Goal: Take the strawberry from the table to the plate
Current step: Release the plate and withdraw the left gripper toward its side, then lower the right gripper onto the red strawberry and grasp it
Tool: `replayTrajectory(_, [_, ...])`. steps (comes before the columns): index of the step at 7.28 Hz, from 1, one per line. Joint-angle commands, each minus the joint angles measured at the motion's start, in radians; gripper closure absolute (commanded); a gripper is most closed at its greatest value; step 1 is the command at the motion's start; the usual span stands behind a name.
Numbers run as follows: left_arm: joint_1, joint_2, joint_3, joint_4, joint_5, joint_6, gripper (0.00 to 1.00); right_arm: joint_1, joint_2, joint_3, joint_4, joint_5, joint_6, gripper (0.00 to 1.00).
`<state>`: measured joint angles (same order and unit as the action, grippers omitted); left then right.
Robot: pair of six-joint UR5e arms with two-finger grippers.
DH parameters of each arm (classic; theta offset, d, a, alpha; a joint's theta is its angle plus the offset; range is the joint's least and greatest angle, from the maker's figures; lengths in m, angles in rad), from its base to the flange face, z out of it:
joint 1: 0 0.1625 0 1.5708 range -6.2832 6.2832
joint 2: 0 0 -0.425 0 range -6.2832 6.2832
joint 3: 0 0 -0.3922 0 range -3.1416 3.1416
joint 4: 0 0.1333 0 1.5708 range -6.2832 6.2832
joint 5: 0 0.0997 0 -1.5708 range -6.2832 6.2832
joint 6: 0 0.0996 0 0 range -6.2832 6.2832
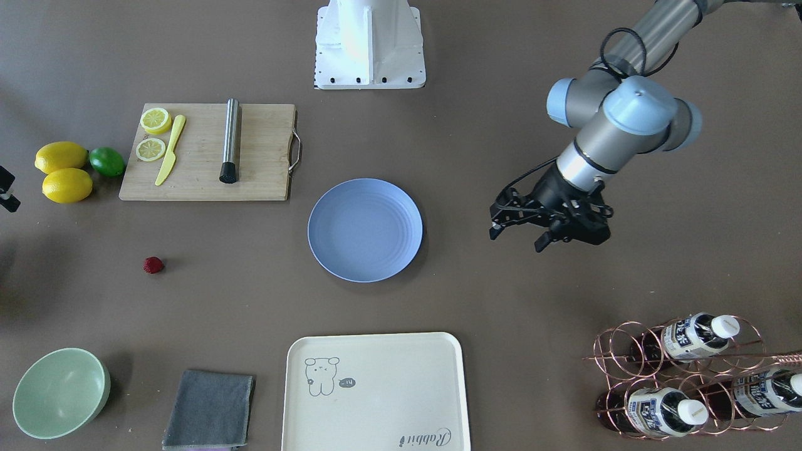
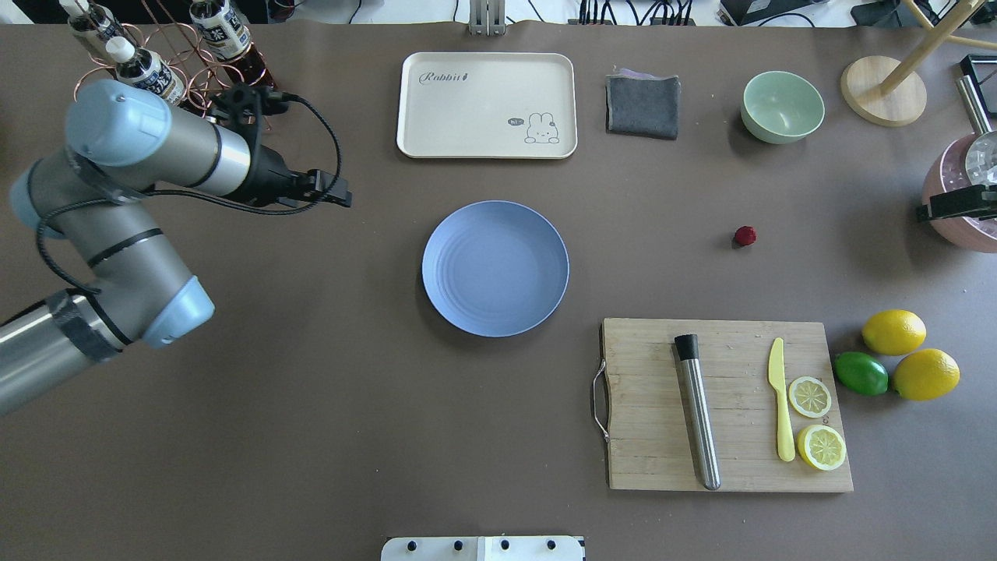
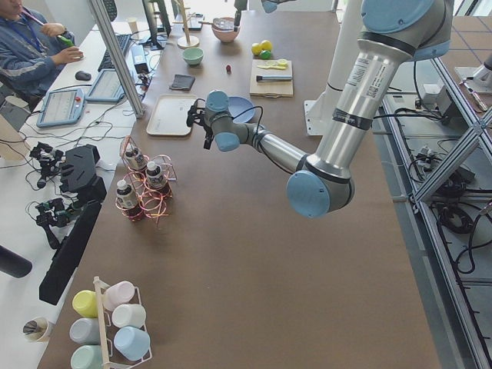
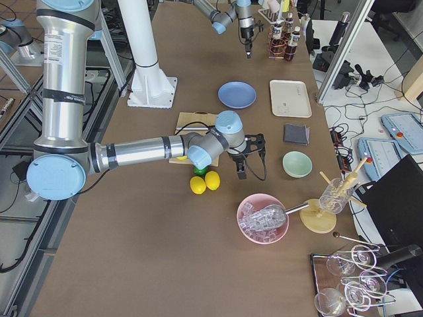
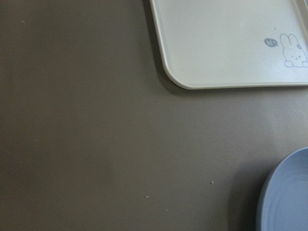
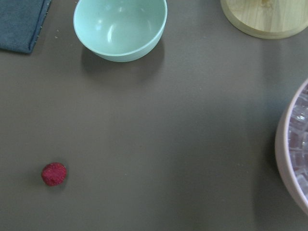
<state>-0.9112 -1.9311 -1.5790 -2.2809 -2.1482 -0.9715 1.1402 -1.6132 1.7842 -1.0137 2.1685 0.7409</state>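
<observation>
The strawberry (image 1: 153, 265), small and dark red, lies on the bare table (image 1: 250, 294), also seen in the overhead view (image 2: 745, 235) and low left in the right wrist view (image 6: 54, 173). The light-blue plate (image 1: 365, 230) sits mid-table with nothing on it (image 2: 495, 268); its rim shows in the left wrist view (image 5: 288, 197). My left gripper (image 1: 517, 239) hovers open and holds nothing, beside the plate on the side away from the berry. My right gripper (image 1: 12, 191) (image 2: 927, 212) barely enters at the table's end, its two tips apart, well clear of the strawberry.
A bamboo cutting board (image 2: 724, 405) carries a steel muddler, a yellow knife and lemon slices. Two lemons and a lime (image 2: 861, 372) lie beside it. A cream tray (image 2: 487, 105), grey cloth (image 2: 642, 105), green bowl (image 2: 782, 106), bottle rack (image 1: 677, 376) and pink ice bowl (image 4: 263, 218) ring the table.
</observation>
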Motion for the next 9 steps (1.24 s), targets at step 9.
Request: replayTrajectory(9, [-0.426, 0.322, -0.024, 0.066, -0.263, 0.536, 0.02, -0.313, 0.291, -0.175, -0.164, -0.246, 0.198, 0.01])
